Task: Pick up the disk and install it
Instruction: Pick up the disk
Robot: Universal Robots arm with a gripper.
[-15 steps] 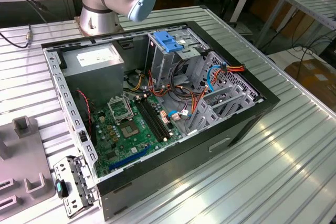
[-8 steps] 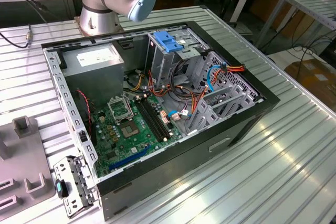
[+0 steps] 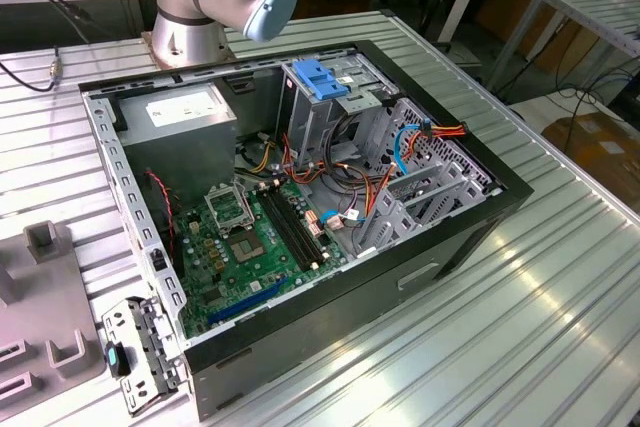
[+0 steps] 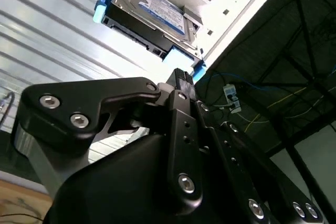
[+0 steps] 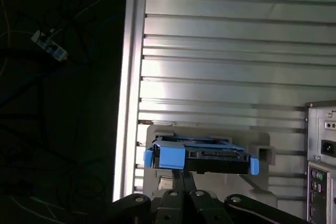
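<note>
Aluminium table [image 5: 220, 51], ribbed, bearing a grey holder [image 5: 210, 130] with the disk [image 5: 215, 158] upright on it, blue rails at both ends. Hovers close before it with gripper [image 5: 184, 178] clenched empty. Rightward, the case [image 5: 321, 140].

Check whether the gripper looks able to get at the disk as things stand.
Probably yes. In both wrist views the gripper sits close to the disk, which stands exposed on a grey holder on the ribbed table, with nothing between them.
</note>
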